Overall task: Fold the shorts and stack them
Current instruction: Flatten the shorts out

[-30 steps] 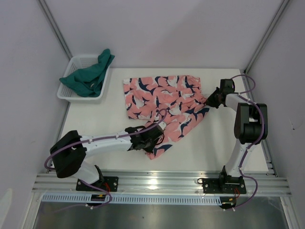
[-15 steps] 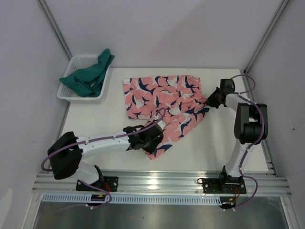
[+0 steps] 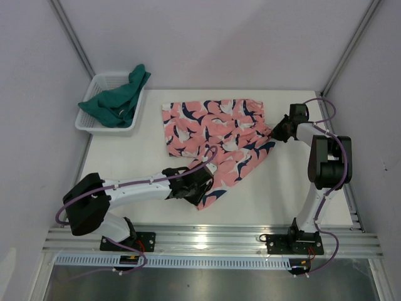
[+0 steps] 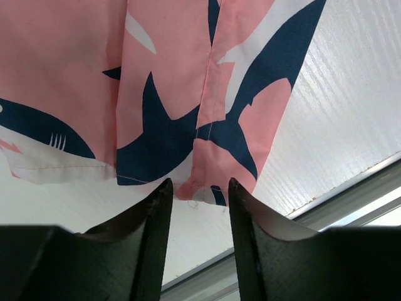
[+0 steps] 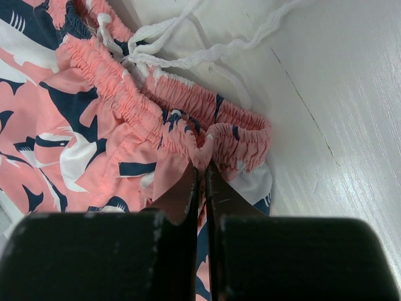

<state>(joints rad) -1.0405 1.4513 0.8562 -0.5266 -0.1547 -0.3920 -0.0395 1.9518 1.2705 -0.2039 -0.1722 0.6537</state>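
The salmon-pink shark-print shorts (image 3: 213, 125) lie spread on the white table, one leg reaching toward the near edge. My left gripper (image 3: 199, 183) stands open at that leg's hem corner. In the left wrist view the hem (image 4: 207, 188) lies just beyond the open gripper (image 4: 199, 191), and nothing is between the fingers. My right gripper (image 3: 279, 132) is shut on the shorts' elastic waistband (image 5: 207, 135) at the right side, pinching a fold at its tips (image 5: 202, 166). The dark teal shorts (image 3: 116, 100) sit bunched in the white basket (image 3: 89, 124) at the back left.
A white drawstring (image 5: 188, 56) trails from the waistband onto the table. An aluminium rail (image 3: 213, 238) runs along the table's near edge, close to the left gripper. Frame posts rise at the back corners.
My left gripper has opened and let go of the leg hem, which now lies flat on the table. The right gripper has held its grip and not moved.
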